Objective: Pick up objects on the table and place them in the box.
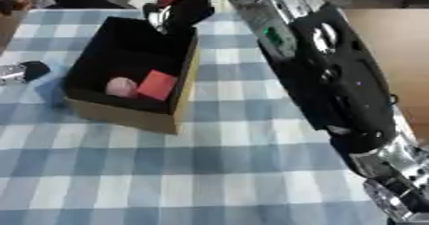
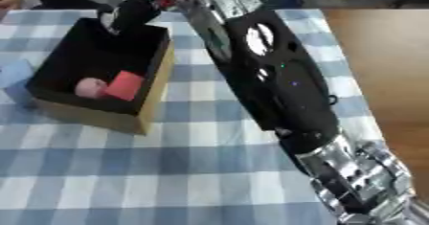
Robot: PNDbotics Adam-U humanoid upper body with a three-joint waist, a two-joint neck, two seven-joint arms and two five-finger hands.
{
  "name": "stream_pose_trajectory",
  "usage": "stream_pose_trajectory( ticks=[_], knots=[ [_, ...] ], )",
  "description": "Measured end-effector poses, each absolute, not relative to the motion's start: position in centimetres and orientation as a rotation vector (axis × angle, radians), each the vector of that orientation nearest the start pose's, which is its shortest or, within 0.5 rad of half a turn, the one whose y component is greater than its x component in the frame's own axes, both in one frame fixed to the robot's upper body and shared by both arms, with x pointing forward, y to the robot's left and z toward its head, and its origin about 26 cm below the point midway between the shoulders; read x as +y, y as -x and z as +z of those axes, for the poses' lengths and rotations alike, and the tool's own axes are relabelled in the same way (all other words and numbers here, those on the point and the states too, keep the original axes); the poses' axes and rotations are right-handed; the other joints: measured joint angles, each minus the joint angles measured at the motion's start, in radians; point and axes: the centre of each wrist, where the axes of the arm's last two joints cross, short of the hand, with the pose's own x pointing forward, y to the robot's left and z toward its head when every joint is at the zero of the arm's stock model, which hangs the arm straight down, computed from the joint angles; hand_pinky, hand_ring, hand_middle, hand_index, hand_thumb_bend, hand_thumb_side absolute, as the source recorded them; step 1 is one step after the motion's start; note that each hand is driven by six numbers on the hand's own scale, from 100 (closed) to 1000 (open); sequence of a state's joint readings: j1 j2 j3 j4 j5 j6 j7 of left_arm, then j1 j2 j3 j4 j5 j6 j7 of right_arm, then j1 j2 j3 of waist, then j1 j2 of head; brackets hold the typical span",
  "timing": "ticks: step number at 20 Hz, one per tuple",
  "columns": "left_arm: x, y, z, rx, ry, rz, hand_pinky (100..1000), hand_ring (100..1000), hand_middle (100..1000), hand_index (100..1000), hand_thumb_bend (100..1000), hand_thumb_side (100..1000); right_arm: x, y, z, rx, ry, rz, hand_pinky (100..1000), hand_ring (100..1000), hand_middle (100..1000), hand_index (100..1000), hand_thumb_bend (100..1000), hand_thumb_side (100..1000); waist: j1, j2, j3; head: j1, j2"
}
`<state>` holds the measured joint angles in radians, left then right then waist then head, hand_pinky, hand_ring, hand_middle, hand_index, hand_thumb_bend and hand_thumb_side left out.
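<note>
Red block (image 1: 157, 85) low in box (image 1: 186, 78), robot hand (image 1: 186, 9) above far rim

Blue-and-white checked tablecloth (image 1: 209, 171), bare brown wooden tabletop (image 2: 385, 66) beyond its right edge

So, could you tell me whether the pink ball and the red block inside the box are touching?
Touching: the left eye view shows the pink ball pressed against the red block, no gap.
</note>
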<state>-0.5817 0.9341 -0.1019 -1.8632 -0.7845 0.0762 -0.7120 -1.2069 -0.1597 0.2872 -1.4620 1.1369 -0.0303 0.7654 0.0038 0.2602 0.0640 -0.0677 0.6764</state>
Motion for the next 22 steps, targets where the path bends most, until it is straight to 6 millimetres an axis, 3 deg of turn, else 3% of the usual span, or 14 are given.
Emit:
stream_pose_trajectory(
  ticks=[11,22],
  knots=[
    [32.4,-34.1,31.5,-0.977,-1.123,-1.698,885,880,826,980,625,778,-12.1,-34.0,38.8,2.507,-1.422,-2.074,939,943,891,941,100,822,0.003,-0.007,-0.024,0.035,-0.001],
    [34.2,-38.3,29.1,-0.789,-1.089,-1.547,898,894,836,991,648,742,-15.5,-33.0,38.1,2.645,-1.495,-1.976,944,940,881,935,100,919,0.007,-0.007,-0.037,0.060,-0.009]
  ],
)
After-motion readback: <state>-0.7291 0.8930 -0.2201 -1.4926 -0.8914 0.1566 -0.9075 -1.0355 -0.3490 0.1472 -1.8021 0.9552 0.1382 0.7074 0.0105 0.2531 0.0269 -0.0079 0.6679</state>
